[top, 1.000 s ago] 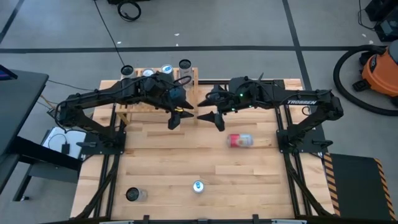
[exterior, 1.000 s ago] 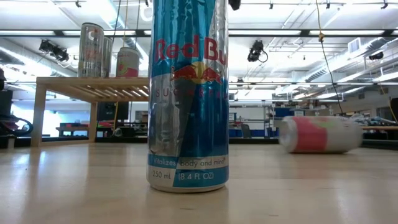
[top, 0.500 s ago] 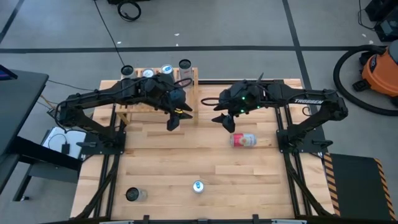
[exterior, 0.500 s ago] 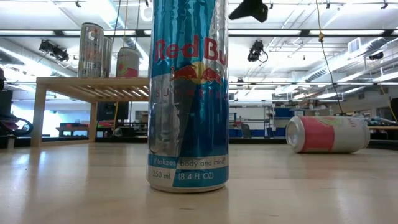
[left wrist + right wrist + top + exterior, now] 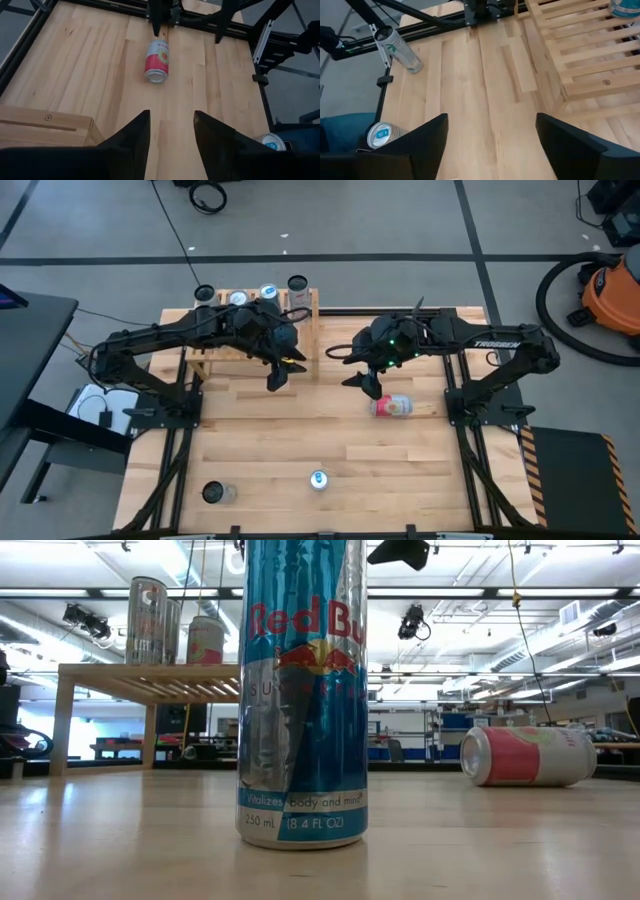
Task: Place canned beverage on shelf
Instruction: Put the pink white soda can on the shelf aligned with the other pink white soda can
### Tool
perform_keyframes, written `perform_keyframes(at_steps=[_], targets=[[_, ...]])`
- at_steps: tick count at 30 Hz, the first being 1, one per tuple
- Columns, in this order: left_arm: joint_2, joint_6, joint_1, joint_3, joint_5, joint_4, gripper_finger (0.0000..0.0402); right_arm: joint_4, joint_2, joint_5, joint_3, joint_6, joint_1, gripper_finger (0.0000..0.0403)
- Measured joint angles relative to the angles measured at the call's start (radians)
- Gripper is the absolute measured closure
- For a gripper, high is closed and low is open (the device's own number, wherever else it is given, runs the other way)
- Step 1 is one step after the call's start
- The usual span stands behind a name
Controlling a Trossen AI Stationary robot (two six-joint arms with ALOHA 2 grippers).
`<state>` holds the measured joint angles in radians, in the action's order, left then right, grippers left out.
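1. Four cans (image 5: 237,297) already stand on the slatted wooden shelf (image 5: 310,310) at the far edge of the table (image 5: 300,430).
2. The right gripper (image 5: 366,379) hangs above the table just beside a pink-and-white can (image 5: 391,406) that lies on its side; its fingers are spread wide and hold nothing.
3. The left gripper (image 5: 280,374) hovers just in front of the shelf, empty, with only a narrow gap between its fingers.
4. Two more cans wait upright near the front edge: a blue one (image 5: 318,479) at centre and a silver one (image 5: 214,493) at the left corner.
5. The job looks a little over half done: the fallen can seems next, and three cans remain off the shelf.
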<state>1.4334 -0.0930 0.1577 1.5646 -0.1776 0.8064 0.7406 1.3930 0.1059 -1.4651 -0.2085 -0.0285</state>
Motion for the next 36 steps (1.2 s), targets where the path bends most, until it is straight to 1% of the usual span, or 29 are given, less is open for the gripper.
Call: perform_keyframes(at_steps=[10, 13, 19, 21, 24, 26, 28, 29, 32, 34, 36], targets=[[0.0, 0.006, 0.0, 0.0, 0.0, -0.001, 0.0251, 0.018, 0.0, 0.003, 0.001, -0.007, 0.013, 0.0009], [0.0, 0.035, 0.0, -0.001, 0.0, -0.001, 0.0251, 0.03, 0.0, 0.021, 0.001, -0.002, 0.012, 0.0009], [0.0, 0.119, 0.0, -0.001, 0.002, -0.001, 0.0251, 0.017, 0.0, 0.181, 0.001, -0.001, 0.012, 0.0013], [0.0, 0.144, 0.0, -0.001, 0.002, -0.001, 0.0251, -0.019, 0.0, 0.204, 0.001, -0.001, 0.012, 0.0011], [0.0, 0.164, 0.0, -0.001, 0.002, -0.001, 0.0251, -0.091, 0.0, 0.205, 0.001, 0.0, 0.013, 0.0011], [0.0, 0.164, 0.0, -0.001, 0.002, -0.001, 0.0251, -0.081, 0.0, 0.191, 0.001, -0.001, 0.013, 0.0012], [0.0, 0.164, 0.0, -0.001, 0.002, -0.001, 0.0251, 0.015, 0.0, 0.154, 0.001, 0.0, 0.014, 0.0013], [0.0, 0.161, 0.0, -0.001, 0.002, -0.001, 0.0251, 0.088, 0.001, 0.126, 0.001, 0.005, 0.018, 0.0013], [0.0, 0.158, 0.0, -0.001, 0.002, 0.0, 0.0251, 0.275, 0.0, -0.016, 0.018, 0.022, 0.04, 0.0013], [0.0, 0.157, 0.0, -0.001, 0.002, 0.001, 0.0251, 0.337, 0.002, -0.082, 0.05, 0.019, 0.052, 0.0013], [0.0, 0.158, 0.0, -0.001, 0.001, 0.002, 0.0251, 0.37, 0.003, -0.104, 0.069, -0.005, 0.06, 0.0013]])
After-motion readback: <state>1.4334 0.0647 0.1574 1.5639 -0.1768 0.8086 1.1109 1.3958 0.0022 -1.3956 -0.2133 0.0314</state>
